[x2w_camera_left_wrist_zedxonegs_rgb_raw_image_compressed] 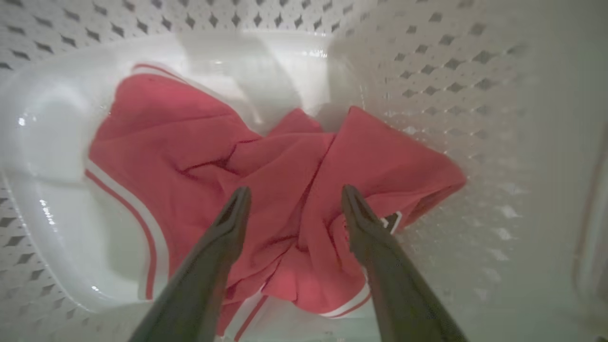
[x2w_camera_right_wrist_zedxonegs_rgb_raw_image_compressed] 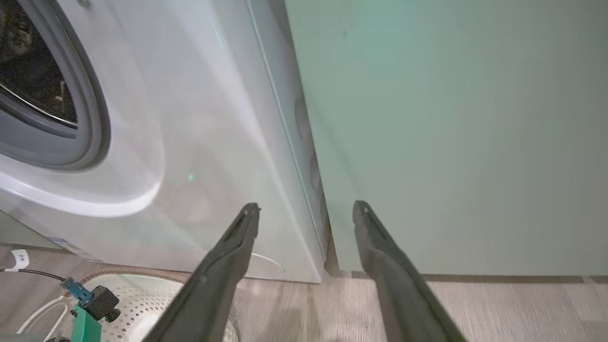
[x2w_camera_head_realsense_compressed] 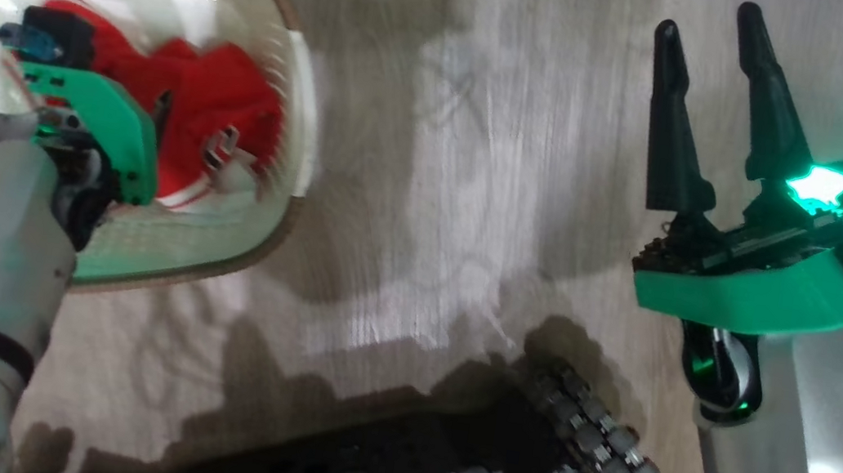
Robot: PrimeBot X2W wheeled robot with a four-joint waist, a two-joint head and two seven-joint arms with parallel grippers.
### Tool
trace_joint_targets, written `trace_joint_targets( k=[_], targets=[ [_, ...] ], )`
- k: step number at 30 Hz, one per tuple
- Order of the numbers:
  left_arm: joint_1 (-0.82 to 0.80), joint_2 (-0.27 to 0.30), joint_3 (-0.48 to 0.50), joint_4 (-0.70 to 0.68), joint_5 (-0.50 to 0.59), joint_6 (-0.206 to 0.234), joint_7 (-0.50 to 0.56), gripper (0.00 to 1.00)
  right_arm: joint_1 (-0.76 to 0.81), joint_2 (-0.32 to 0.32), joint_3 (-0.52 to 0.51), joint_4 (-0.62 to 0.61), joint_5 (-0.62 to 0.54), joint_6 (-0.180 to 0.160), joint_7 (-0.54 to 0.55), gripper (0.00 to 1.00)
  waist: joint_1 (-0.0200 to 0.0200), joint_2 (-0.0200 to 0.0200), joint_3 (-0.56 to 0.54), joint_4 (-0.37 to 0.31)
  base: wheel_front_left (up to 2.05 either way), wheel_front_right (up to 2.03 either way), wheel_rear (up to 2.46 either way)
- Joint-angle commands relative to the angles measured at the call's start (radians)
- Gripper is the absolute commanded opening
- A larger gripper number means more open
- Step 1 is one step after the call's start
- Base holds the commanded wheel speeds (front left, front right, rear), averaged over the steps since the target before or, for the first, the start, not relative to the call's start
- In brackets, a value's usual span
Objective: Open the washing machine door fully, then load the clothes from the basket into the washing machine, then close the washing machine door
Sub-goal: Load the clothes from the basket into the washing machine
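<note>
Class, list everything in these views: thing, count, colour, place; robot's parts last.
basket: one, cream, brown rim, on floor at robot's left
jersey: one, red, white trim, crumpled in basket
washer: one, white, left of cabinet in right wrist view
cabinet: one, pale green, beside washer
floor: one, pale wood-grain, under everything
base: one, black, bottom of head view
left pincer: one, dark, open, over jersey in basket
right pincer: one, dark, open, over floor

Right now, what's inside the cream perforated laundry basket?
A crumpled bright red jersey with white trim lies on the floor of the cream perforated plastic basket. The open jaws of the left gripper point down at it. Whatever lies beneath the jersey is covered.
</note>
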Motion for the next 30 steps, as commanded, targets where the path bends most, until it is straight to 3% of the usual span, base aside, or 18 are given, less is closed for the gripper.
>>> trace_joint_targets(
  k=[1, 16, 17, 18, 30],
  targets=[
    [0.004, 0.038, 0.016, 0.003, -0.007, -0.005, 0.003, 1.0, 0.018, 0.001, 0.025, -0.035, 0.012, 0.0, -0.006, 1.0, -0.0001, 0.0, 0.061, -0.053, 0.0, 0.0, 0.0],
    [-0.068, 0.083, 0.008, 0.167, -0.01, 0.025, 0.006, 1.0, 0.026, 0.001, 0.063, -0.056, 0.059, 0.0, -0.006, 1.0, -0.0001, 0.0, 0.141, -0.124, 0.0, 0.0, 0.0],
    [-0.07, 0.083, 0.007, 0.174, -0.01, 0.029, 0.009, 0.56, 0.027, 0.001, 0.063, -0.056, 0.06, 0.0, -0.006, 1.0, -0.0001, 0.0, 0.14, -0.125, 0.0, 0.0, 0.0],
    [-0.072, 0.083, 0.014, 0.177, -0.018, 0.028, 0.002, 0.02, 0.027, 0.001, 0.062, -0.056, 0.061, 0.0, -0.006, 1.0, -0.0001, 0.0, 0.139, -0.126, 0.0, 0.0, 0.0],
    [-0.027, 0.051, 0.046, 0.188, -0.072, 0.009, -0.18, 0.0, 0.049, 0.001, 0.007, -0.039, 0.015, 0.0, -0.006, 1.0, -0.0001, 0.0, 0.0, -0.041, 0.0, 0.0, 0.0]
  ],
)
